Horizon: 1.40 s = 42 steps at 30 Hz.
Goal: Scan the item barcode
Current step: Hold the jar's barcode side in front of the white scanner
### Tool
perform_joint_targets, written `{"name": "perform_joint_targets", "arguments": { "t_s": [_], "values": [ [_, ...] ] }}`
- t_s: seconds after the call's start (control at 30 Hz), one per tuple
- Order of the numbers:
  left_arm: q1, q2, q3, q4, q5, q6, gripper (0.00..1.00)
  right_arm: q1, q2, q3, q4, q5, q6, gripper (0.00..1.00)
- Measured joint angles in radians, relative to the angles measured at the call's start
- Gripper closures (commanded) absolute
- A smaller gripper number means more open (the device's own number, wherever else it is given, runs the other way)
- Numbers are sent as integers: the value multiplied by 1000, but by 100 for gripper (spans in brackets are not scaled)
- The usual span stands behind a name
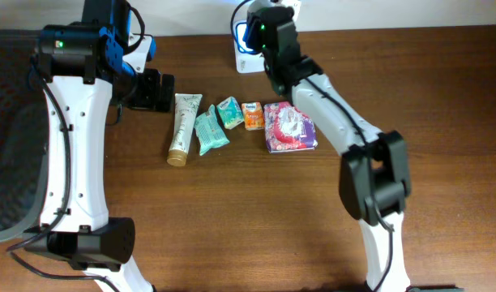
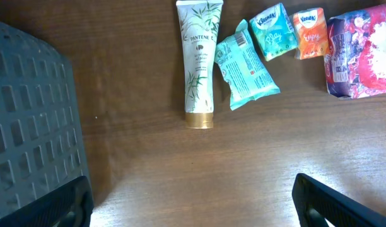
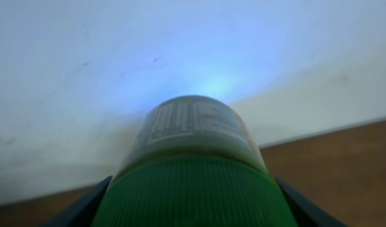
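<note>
A container with a ribbed green cap (image 3: 193,189) and a printed label fills the right wrist view. My right gripper (image 3: 193,211) is around it, a dark finger (image 3: 86,205) showing at each side of the cap. From overhead this gripper (image 1: 264,36) sits at the table's back edge, right by a white scanner (image 1: 245,50) that glows blue; the container itself is hidden there. A blue glow lies on the white wall beyond the container. My left gripper (image 2: 193,205) hangs open over bare wood, left of the row of items, holding nothing.
A row of items lies mid-table: a Pantene tube (image 2: 199,63), a teal packet (image 2: 246,66), a Kleenex pack (image 2: 275,22), an orange pack (image 2: 309,25) and a pink-purple bag (image 2: 363,53). A grey mesh basket (image 2: 29,126) stands at the left.
</note>
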Motion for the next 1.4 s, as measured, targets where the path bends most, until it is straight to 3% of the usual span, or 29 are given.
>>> {"name": "perform_joint_targets", "arguments": {
  "t_s": [0.07, 0.17, 0.47, 0.6, 0.73, 0.83, 0.93, 1.4],
  "values": [
    [0, 0, 0, -2, 0, 0, 1, 0, 66, -3, 118, 10, -35, 28],
    [0, 0, 0, -2, 0, 0, 1, 0, 119, -5, 209, 18, -77, 27],
    [0, 0, 0, -1, 0, 0, 1, -1, 122, -2, 225, 22, -120, 25],
    [0, 0, 0, -1, 0, 0, 1, -7, 95, -1, 89, 22, -166, 18],
    [0, 0, 0, -1, 0, 0, 1, -14, -31, 2, -234, 28, -183, 14],
    [0, 0, 0, -2, 0, 0, 1, -18, -143, 11, -479, 1, -192, 4],
    [0, 0, 0, -1, 0, 0, 1, -19, -174, 21, -627, -60, -195, 1],
    [0, 0, 0, -1, 0, 0, 1, -23, -3, -12, -665, -196, -199, 1]
  ]
}}
